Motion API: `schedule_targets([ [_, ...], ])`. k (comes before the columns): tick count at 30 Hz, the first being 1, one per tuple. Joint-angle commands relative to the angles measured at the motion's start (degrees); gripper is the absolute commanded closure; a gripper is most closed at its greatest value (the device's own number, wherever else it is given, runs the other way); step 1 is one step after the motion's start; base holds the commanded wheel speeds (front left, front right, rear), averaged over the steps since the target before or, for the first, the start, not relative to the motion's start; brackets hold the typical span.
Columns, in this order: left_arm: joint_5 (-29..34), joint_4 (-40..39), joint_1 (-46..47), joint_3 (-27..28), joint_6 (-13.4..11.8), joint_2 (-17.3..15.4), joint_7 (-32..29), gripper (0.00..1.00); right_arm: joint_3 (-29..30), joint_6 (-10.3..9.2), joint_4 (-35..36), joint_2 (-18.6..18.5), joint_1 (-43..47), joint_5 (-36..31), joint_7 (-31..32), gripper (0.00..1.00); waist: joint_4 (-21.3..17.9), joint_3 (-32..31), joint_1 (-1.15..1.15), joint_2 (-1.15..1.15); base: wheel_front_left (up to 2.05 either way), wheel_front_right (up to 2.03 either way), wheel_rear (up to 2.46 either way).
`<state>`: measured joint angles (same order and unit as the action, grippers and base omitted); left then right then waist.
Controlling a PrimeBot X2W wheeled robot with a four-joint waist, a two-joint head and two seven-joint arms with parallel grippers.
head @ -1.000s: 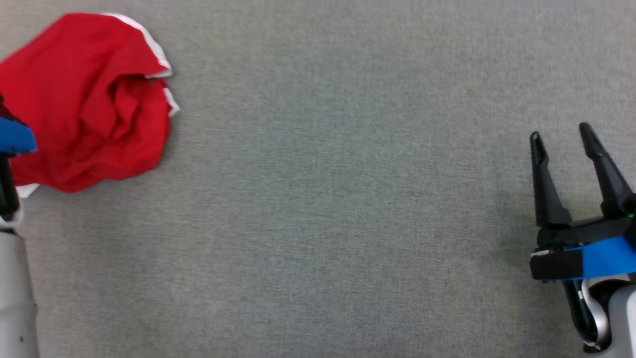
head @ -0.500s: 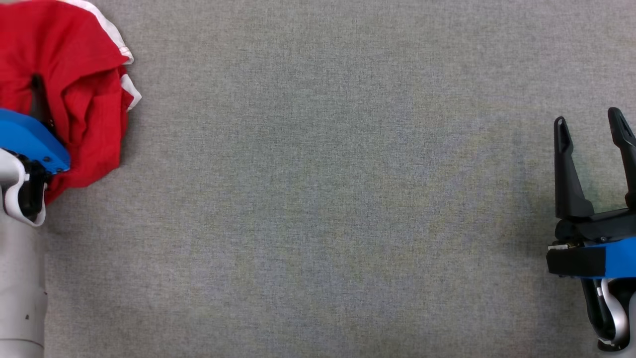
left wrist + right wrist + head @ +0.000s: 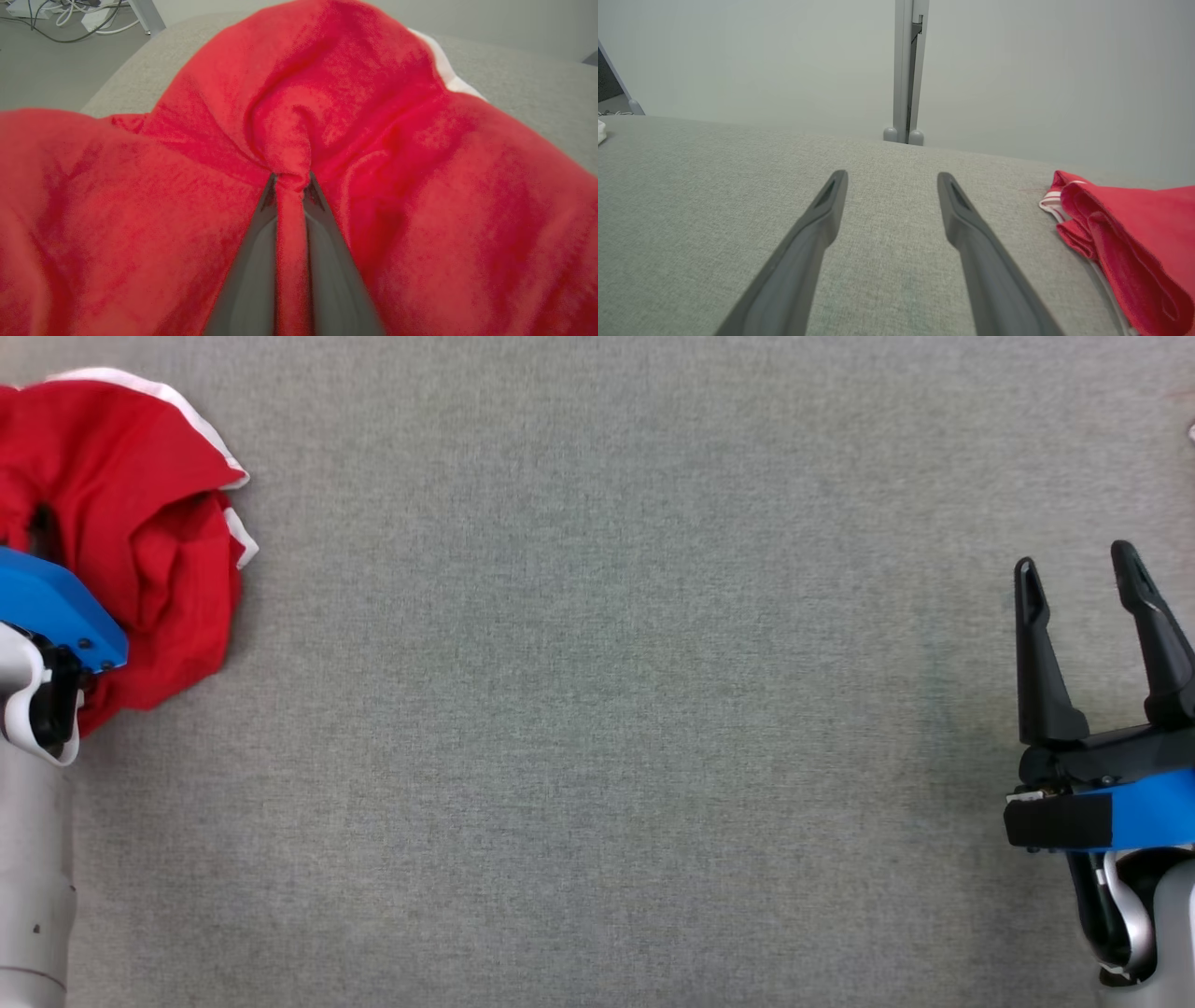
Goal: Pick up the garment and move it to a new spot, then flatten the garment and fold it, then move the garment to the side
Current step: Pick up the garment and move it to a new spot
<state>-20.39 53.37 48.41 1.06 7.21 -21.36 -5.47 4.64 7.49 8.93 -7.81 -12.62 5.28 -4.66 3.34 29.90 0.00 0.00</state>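
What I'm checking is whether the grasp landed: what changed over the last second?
The left gripper pushed forward into the crumpled red garment with white trim and closed its fingers on a fold of it. Unchanged: the right gripper stays open and empty over the grey fabric surface, and the garment still lies at its left side.

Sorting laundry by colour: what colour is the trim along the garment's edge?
White trim on a red garment; clearest in the head view.
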Motion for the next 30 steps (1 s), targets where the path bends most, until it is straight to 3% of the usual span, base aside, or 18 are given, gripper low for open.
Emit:
schedule_targets([
  [1,0.30,-0.40,0.39,-0.26,0.40,-0.39,1.12,1.00,0.15,0.01,-0.25,0.25,0.24,0.29,-0.41,0.00,-0.74,-1.03,0.00,0.00,0.00,0.00,0.00],
  [8,2.49,-4.82,3.70,-1.90,0.06,-0.48,10.78,1.00,0.05,0.01,-4.12,1.91,1.17,0.92,-2.62,0.00,-2.69,-6.59,0.00,0.00,0.00,0.00,0.00],
  [13,2.97,-10.77,6.21,-3.57,0.02,1.10,14.42,1.00,-0.28,0.01,-7.02,3.18,1.87,1.51,-4.01,0.00,-4.94,-10.60,0.00,0.00,0.00,0.00,0.00],
  [23,4.90,-26.74,10.28,-9.99,0.20,4.09,11.33,1.00,-0.74,0.01,-11.32,4.78,2.78,2.99,-6.86,0.00,-12.09,-13.36,0.00,0.00,0.00,0.00,0.00],
  [30,5.00,-34.74,9.69,-15.68,0.28,8.39,8.53,1.00,-0.91,0.01,-14.07,4.94,2.31,4.79,-8.58,0.00,-15.76,-12.87,0.00,0.00,0.00,0.00,0.00],
])
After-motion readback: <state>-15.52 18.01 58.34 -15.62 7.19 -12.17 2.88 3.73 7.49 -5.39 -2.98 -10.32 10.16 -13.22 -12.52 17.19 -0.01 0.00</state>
